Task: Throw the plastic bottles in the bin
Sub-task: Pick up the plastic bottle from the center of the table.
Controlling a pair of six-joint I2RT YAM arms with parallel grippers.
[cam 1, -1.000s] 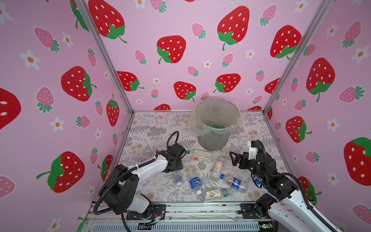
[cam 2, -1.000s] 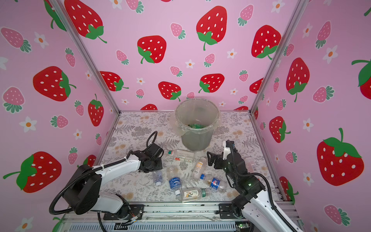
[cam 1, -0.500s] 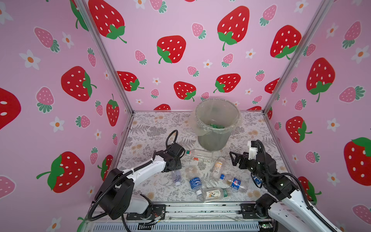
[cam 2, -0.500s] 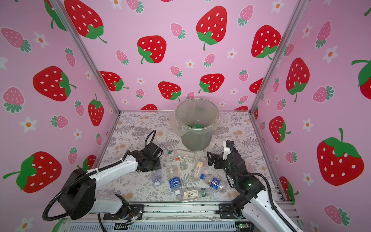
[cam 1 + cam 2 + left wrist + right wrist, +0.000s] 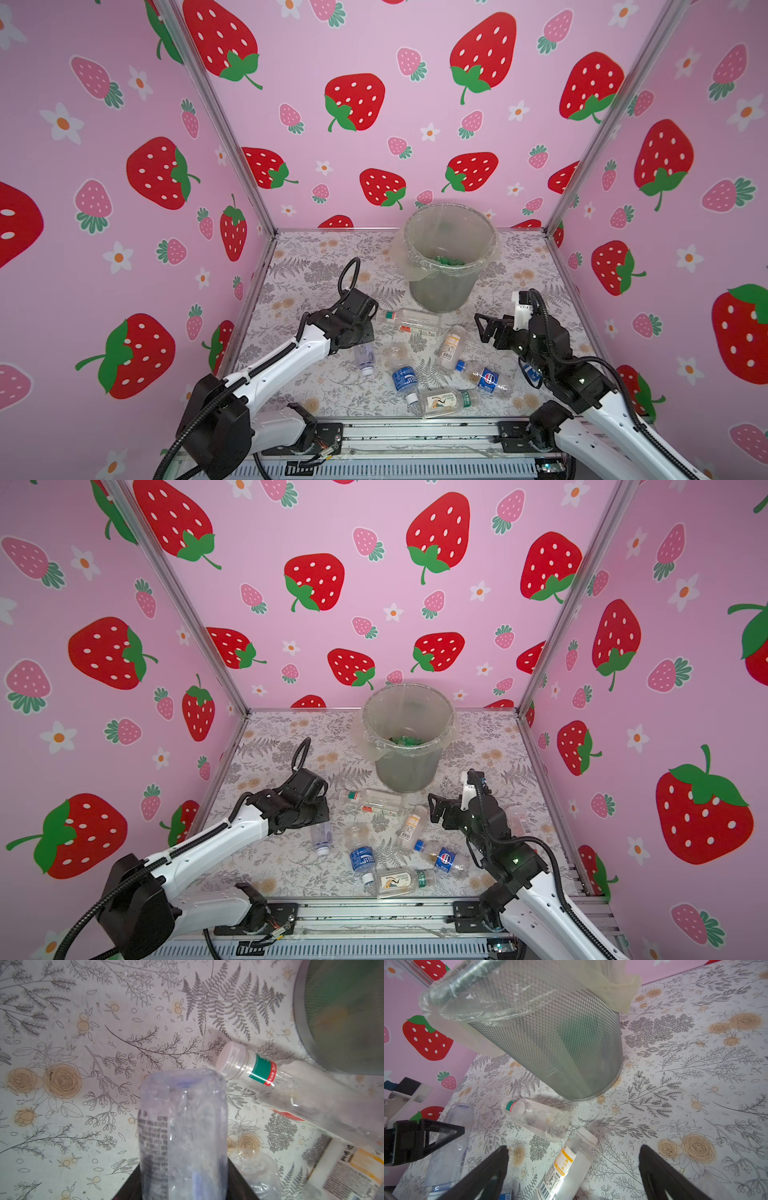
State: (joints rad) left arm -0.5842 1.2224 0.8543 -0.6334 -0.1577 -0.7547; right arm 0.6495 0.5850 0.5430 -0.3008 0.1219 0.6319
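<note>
My left gripper [image 5: 362, 337] is shut on a clear plastic bottle [image 5: 365, 360] with a pale label, held across its body [image 5: 182, 1126], base pointing toward the back. The right wrist view shows this bottle [image 5: 450, 1142] between the left fingers, cap end low by the table. Several more plastic bottles lie on the floral tabletop: a green-and-red labelled one [image 5: 409, 320], an orange labelled one [image 5: 451, 345], a blue labelled one [image 5: 403, 376]. The grey mesh bin [image 5: 440, 291] stands behind them with green bottles inside [image 5: 446, 261]. My right gripper [image 5: 574, 1148] is open above the orange labelled bottle [image 5: 566, 1167].
More bottles lie near the front: a dark blue labelled one [image 5: 484, 378] and a white-and-green labelled one [image 5: 446, 401]. Another [image 5: 519, 816] rests right of the right arm. Pink strawberry walls enclose three sides. A metal rail [image 5: 415, 436] runs along the front.
The left jaws have closed onto the clear bottle, and the left wrist has shifted slightly. The right arm and the loose bottles have stayed put.
</note>
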